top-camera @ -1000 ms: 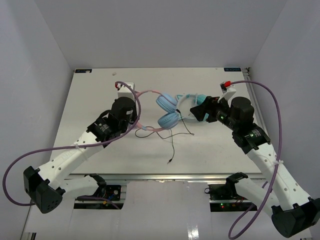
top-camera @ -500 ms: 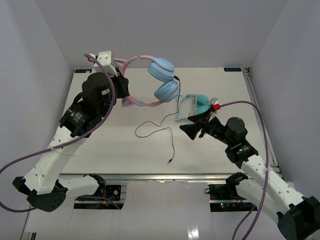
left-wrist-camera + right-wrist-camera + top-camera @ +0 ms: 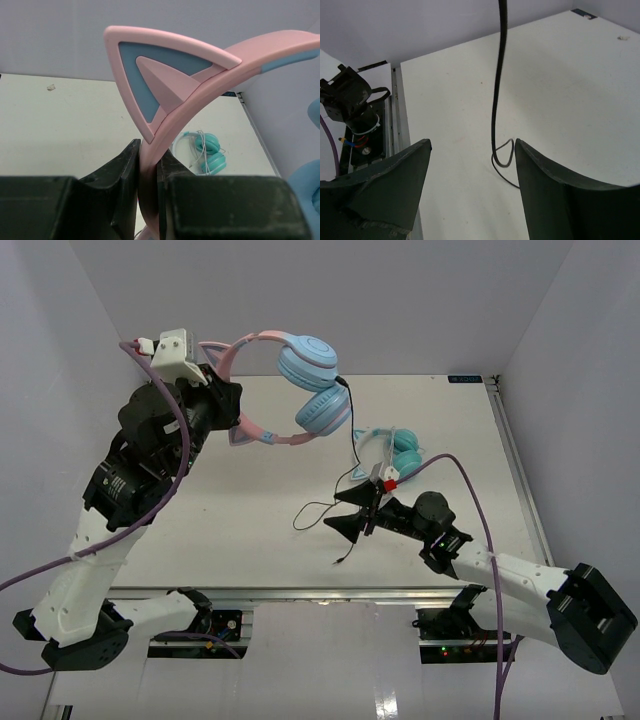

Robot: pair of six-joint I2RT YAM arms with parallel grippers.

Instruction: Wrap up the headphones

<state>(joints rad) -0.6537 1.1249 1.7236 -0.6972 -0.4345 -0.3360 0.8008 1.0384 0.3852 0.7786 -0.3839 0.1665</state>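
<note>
The pink cat-ear headphones (image 3: 300, 390) hang in the air above the table's far left, their light-blue cups (image 3: 308, 364) stacked one over the other. My left gripper (image 3: 226, 403) is shut on the pink headband (image 3: 200, 95) just below a cat ear; in the left wrist view the gripper (image 3: 149, 165) clamps the band between its fingers. The thin black cable (image 3: 351, 445) drops from the upper cup to a loop on the table (image 3: 318, 508). My right gripper (image 3: 350, 510) is open and low over the table, the hanging cable (image 3: 496, 100) just ahead of its jaws (image 3: 472, 144).
A white and teal cat-ear pair (image 3: 395, 453) lies on the table behind my right gripper, also seen in the left wrist view (image 3: 207, 152). The cable's plug end (image 3: 340, 562) rests near the table's front edge (image 3: 330, 590). Grey walls enclose the table.
My left gripper has lifted the pink headphones off the table, up and to the left. My right arm has swung down and left, away from the teal pair, to the hanging cable.
</note>
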